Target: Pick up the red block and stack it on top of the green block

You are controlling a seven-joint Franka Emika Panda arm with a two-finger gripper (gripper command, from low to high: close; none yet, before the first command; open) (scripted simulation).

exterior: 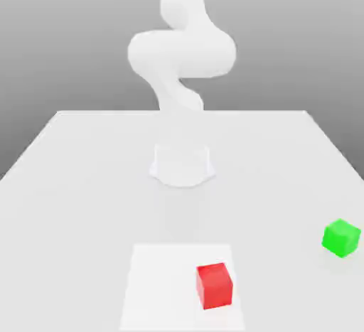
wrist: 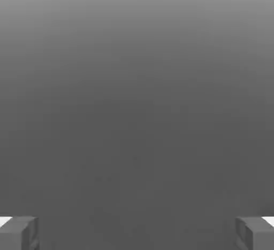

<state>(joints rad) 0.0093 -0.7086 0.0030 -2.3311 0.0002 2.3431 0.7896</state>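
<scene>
The red block [exterior: 214, 286] sits on the white table near the front edge, a little to the exterior view's right of centre. The green block [exterior: 341, 237] rests on the table far to the exterior view's right, apart from the red one. My white arm [exterior: 181, 53] rises from its base at mid-table and bends upward past the top of the exterior view, well away from both blocks. In the hand view my gripper [wrist: 137, 235] is open, its grey fingertips [wrist: 21, 233] standing far apart with nothing between them, facing a plain grey backdrop.
The arm's round base [exterior: 182, 164] stands in the middle of the table [exterior: 78, 181]. A lighter square patch [exterior: 160, 288] lies under the red block. The green block is close to the table's edge on the exterior view's right.
</scene>
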